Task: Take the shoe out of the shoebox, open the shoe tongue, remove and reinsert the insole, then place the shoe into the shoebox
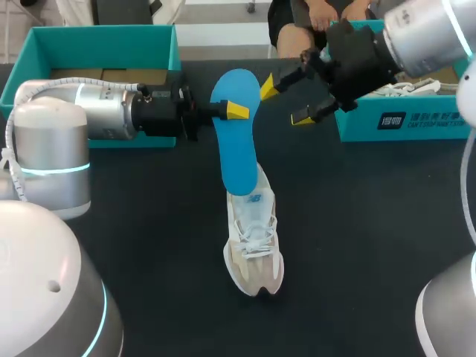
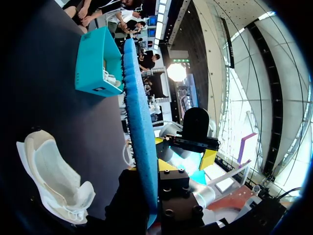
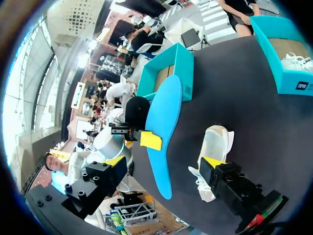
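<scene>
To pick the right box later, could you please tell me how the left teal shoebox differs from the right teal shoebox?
The left teal shoebox shows a bare brown floor; the right teal shoebox holds a white laced shoe. The right one has a dark label on its near wall; the left one's visible walls show none. Both are open-topped.

We see a blue insole [image 1: 238, 149] over a white shoe [image 1: 255, 249] with a cream toe, on a black surface [image 1: 357, 245]. Beyond the shoe, the left shoebox [image 1: 104, 44] and right shoebox [image 1: 405, 123] are teal. Our left pincer [image 1: 236, 110] and right pincer [image 1: 286, 103] have yellow tips.
</scene>
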Tool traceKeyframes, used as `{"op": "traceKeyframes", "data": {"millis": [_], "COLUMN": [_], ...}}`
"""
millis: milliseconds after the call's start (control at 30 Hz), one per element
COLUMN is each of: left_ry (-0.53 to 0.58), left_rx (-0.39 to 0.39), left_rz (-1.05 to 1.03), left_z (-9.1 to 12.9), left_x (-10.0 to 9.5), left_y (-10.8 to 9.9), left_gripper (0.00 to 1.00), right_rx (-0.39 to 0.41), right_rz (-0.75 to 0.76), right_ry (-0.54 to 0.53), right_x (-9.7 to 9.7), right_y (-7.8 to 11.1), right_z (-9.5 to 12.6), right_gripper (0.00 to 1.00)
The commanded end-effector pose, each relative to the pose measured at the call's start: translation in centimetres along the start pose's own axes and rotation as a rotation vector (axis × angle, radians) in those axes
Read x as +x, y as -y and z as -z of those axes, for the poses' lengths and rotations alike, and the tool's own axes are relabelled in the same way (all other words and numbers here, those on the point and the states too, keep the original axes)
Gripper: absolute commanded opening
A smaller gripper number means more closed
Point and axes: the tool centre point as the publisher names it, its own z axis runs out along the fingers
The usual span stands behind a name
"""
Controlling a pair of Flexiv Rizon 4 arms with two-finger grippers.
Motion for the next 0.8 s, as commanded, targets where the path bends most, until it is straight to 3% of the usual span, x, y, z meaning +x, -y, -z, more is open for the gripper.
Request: {"op": "traceKeyframes", "data": {"millis": [33,233,800], "left_ry": [0.002,0.002,0.002], "left_rx": [0.0,0.0,0.0], "left_rz": [0.001,0.001,0.001], "left_z": [0.0,0.0,0.0], "left_x": [0.0,0.0,0.0], "left_y": [0.0,0.0,0.0], "left_gripper": [0.0,0.0,0.0], "right_rx": [0.004,-0.021,-0.005], "right_rz": [0.011,-0.015,-0.029], "right_ry": [-0.396,-0.459,-0.419], "right_x": [-0.8,-1.9,-2.9], "right_y": [0.4,0.2,-0.4], "right_z": [0.3,0.2,-0.3], "right_gripper": [1.0,1.0,1.0]}}
